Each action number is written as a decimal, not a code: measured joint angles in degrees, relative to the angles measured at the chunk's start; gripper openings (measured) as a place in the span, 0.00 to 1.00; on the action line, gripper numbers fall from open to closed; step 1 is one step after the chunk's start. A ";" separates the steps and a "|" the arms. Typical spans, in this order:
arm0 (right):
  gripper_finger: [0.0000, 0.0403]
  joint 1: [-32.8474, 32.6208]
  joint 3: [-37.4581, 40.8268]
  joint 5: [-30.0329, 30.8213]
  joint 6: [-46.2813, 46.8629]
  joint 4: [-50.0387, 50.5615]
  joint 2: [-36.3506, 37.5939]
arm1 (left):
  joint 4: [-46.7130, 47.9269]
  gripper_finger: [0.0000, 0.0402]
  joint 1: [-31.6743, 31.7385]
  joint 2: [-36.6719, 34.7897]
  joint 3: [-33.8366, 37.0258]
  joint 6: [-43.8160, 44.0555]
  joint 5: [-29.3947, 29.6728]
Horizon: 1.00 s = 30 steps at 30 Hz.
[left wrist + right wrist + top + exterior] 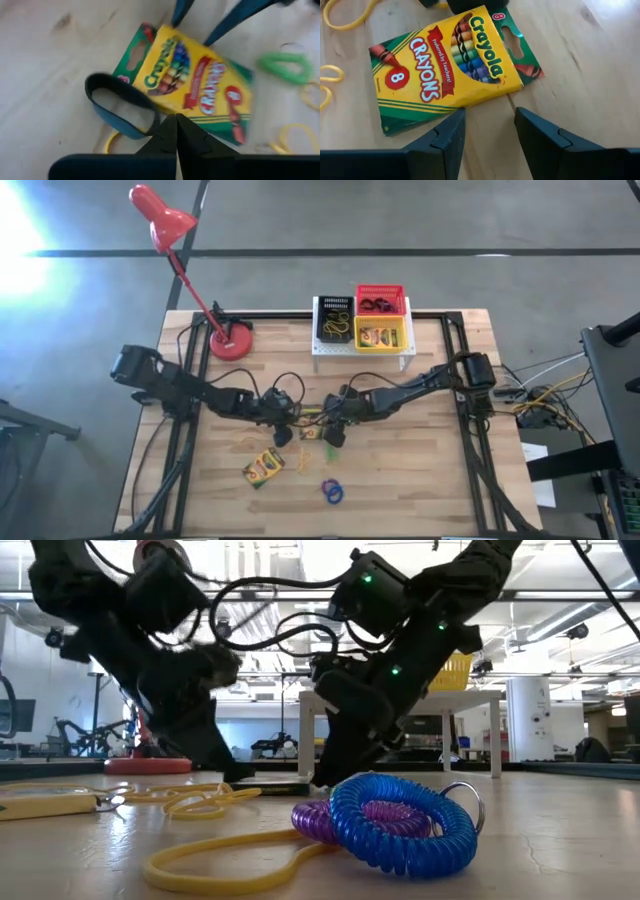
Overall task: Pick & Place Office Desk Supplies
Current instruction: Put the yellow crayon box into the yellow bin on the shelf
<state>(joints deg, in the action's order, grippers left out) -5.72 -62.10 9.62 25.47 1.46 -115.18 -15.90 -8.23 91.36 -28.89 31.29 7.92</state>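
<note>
The crayon box (450,65) lies flat mid-tabletop just ahead of the right pincer (490,132), its spread fingers short of the box's long edge, while the left pincer (176,135), pressed together on a dark elastic ring (120,107), sits opposite

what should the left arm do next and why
Probably lift the left end effector straight up a little. It is shut and seems to pinch the dark elastic ring over the Crayola crayon box; a short lift would show whether the ring comes along. The right end effector hangs open at the same box.
</note>
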 joint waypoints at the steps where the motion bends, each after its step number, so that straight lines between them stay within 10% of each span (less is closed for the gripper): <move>1: 0.43 0.00 -0.39 0.00 -0.21 -0.07 -0.24 | -0.14 0.00 0.23 1.31 -0.09 1.08 -0.01; 10: 0.42 0.02 -1.42 -0.27 -2.96 0.56 -0.87 | -5.45 0.00 1.12 5.88 -0.02 7.05 1.28; 30: 0.42 -6.43 10.25 17.24 -7.26 1.51 15.73 | -11.54 0.00 1.10 6.18 -7.16 -12.36 5.26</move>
<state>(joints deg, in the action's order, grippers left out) -12.15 -51.86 26.86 18.22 2.97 -99.45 -27.44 -7.14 97.54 -36.05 18.93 13.17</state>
